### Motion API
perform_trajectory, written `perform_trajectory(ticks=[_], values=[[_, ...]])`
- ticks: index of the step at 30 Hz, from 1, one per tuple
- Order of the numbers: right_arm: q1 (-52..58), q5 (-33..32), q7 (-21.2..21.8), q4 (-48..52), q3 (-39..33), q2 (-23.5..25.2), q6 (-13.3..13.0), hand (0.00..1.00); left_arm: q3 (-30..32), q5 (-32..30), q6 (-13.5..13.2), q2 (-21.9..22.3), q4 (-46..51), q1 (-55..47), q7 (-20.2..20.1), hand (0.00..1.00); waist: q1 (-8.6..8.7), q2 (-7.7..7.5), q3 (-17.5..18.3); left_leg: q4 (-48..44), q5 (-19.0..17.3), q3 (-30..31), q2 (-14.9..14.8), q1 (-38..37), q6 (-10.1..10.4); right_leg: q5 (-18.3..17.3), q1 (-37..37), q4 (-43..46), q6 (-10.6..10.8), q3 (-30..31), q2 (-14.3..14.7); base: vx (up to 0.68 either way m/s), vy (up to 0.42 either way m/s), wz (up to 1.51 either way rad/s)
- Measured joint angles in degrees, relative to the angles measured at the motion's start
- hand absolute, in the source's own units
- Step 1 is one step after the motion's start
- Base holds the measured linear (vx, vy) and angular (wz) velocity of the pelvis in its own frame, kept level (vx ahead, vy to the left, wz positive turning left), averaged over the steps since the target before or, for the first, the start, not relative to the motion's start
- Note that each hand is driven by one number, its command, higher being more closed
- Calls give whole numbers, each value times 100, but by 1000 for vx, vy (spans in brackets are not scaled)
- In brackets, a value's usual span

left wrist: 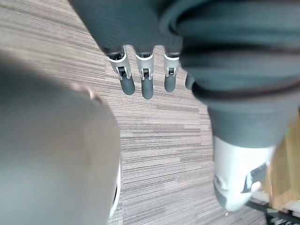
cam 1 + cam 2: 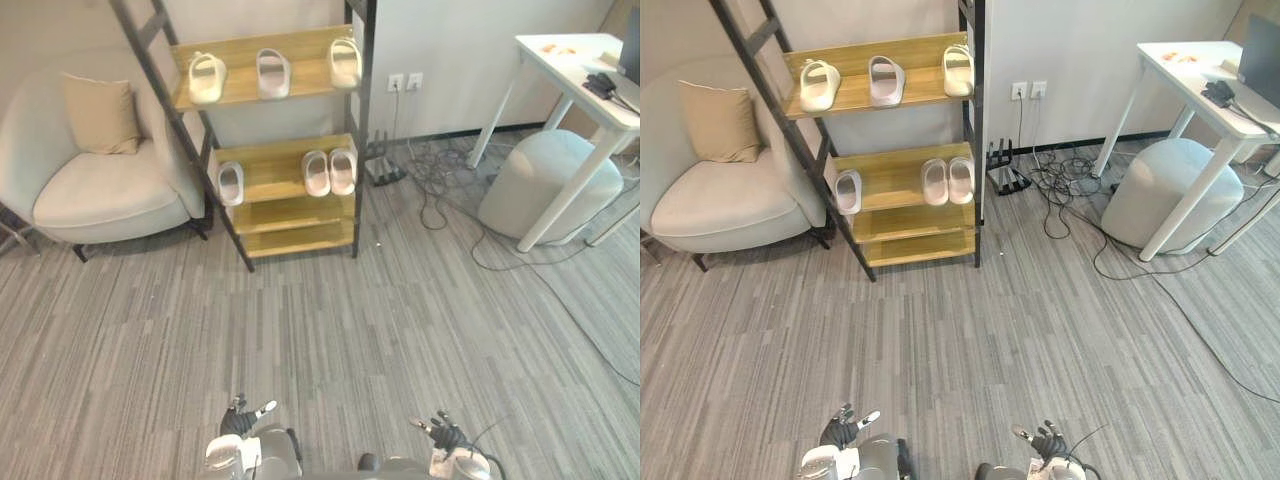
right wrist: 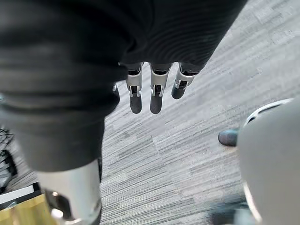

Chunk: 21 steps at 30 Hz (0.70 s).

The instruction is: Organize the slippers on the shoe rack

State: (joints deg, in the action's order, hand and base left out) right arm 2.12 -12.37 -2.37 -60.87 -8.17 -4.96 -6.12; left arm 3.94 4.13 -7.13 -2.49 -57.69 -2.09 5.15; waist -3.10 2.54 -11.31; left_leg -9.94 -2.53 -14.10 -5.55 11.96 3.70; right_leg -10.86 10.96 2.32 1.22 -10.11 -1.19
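Standing against the wall well ahead of the robot, the rack is the biggest thing that matters here, with an armchair just to its left and a white table and pouf off to its right. The floor between the robot and the rack has no footwear on it.

Six slippers sit on the shelves. Three are spread apart along the top: one left, one middle, one right. On the second shelf two lie side by side at the right, and a lone one sits at the left edge. The lower shelves are bare.

Everything visible seems stowed already. What may be left, if anything, is pairing the scattered ones.

The left hand and right hand hang low near the floor, far from the rack, fingers straight and apart, holding nothing.
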Motion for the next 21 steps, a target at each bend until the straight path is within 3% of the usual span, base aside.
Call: perform_trajectory(ticks=[1, 2, 3, 5, 7, 9, 10, 12, 13, 14, 16, 17, 19, 20, 21], values=[[-13, 1, -2, -92, 2, 7, 2, 0, -13, 12, 0, -10, -37, 27, -6, 0, -34, -16, 22, -162, 333, 40, 29, -21, -237, -147, 129, 11, 122, 102, -14, 511, 185, -29], [-25, 7, -3, -147, 6, 76, 13, 0, -32, 6, 5, -112, -37, 60, -28, 0, -8, -210, 79, -430, 48, 12, 216, 16, -404, -329, 204, 131, 230, 117, -233, 524, 162, -14], [39, 40, 6, -169, 6, 142, 13, 0, -54, 2, 7, -186, -51, 80, -35, 0, -10, -361, 119, -600, -219, -57, 325, -6, -447, -492, 95, 530, 373, 138, -395, 602, 202, -4], [40, 111, 17, -185, -19, 142, 8, 0, -99, 16, 13, -212, -173, 103, -33, 0, -7, -371, 147, -747, -585, -79, 415, -230, -528, -565, -514, 2253, 544, 266, -606, 431, 178, -4], [17, 107, 15, -132, -73, 149, 0, 0, -322, 34, 52, -323, -298, 156, -41, 0, 104, -470, 146, -660, -799, 45, 657, -690, -600, -381, -1284, 4411, 899, 457, -884, 504, 205, 47], [8, 109, 20, -94, -76, 159, -13, 0, -417, 53, 63, -344, -386, 151, -38, 0, 122, -457, 128, -444, -899, 238, 803, -1271, -618, -474, -1617, 5362, 732, 307, -1018, 611, 121, 65], [6, 114, 33, -34, -68, 139, -33, 0, -492, 72, 72, -319, -378, 143, -37, 0, 126, -372, 86, -91, -899, 422, 789, -1851, -618, -661, -1821, 5293, 402, -32, -1019, 502, 52, 51], [5, 112, 47, 35, -74, 135, -49, 0, -493, 103, 73, -293, -383, 128, -36, 0, 131, -332, 71, 67, -899, 534, 725, -2096, -618, -749, -2021, 4852, 259, -208, -948, 445, -35, 56], [-5, 106, 64, 124, -77, 122, -62, 0, -491, 126, 73, -267, -380, 130, -36, 0, 149, -279, 38, 203, -908, 630, 565, -2290, -603, -748, -2362, 3767, 184, -212, -740, 496, -102, 54], [-14, 105, 66, 136, -74, 121, -67, 0, -493, 135, 73, -265, -379, 126, -35, 0, 154, -270, 33, 216, -919, 661, 535, -2310, -585, -714, -2418, 3504, 167, -183, -685, 397, -122, 55], [-75, 104, 72, 131, -61, 123, -63, 0, -496, 165, 65, -288, -365, 29, -36, 0, 234, -283, 40, 314, -1022, 713, 429, -2424, -418, 24, -2490, 1965, 202, 130, -429, 351, -164, 51], [-39, 68, 79, 93, -73, 164, -64, 0, -473, 172, 64, -335, -377, 3, -37, 0, 286, -383, 67, 311, -1252, 783, 445, -2540, -194, 974, -2520, 1558, 92, 368, -408, 399, -231, 54], [-107, 7, 92, 74, -64, 68, -48, 0, -161, 204, 66, -65, -426, -31, -29, 0, 238, -135, 156, 125, -1407, 891, 182, -2647, -96, 738, -2482, 1844, -86, 261, -224, 423, -248, 26], [-107, 17, 106, 79, -64, 44, -38, 0, -27, 224, 58, 34, -358, -72, -27, 0, 231, -42, 229, -434, -1412, 918, 71, -2375, -91, 638, -2422, 1791, -134, 154, -202, 608, -322, 31], [-76, 12, 100, 143, -71, -7, -40, 0, 180, 229, 63, 130, -309, -68, -28, 0, 277, 97, 176, -1675, -1354, 922, -84, -1865, -1, 558, -2090, 1567, -212, 51, -121, 445, -246, 36]])
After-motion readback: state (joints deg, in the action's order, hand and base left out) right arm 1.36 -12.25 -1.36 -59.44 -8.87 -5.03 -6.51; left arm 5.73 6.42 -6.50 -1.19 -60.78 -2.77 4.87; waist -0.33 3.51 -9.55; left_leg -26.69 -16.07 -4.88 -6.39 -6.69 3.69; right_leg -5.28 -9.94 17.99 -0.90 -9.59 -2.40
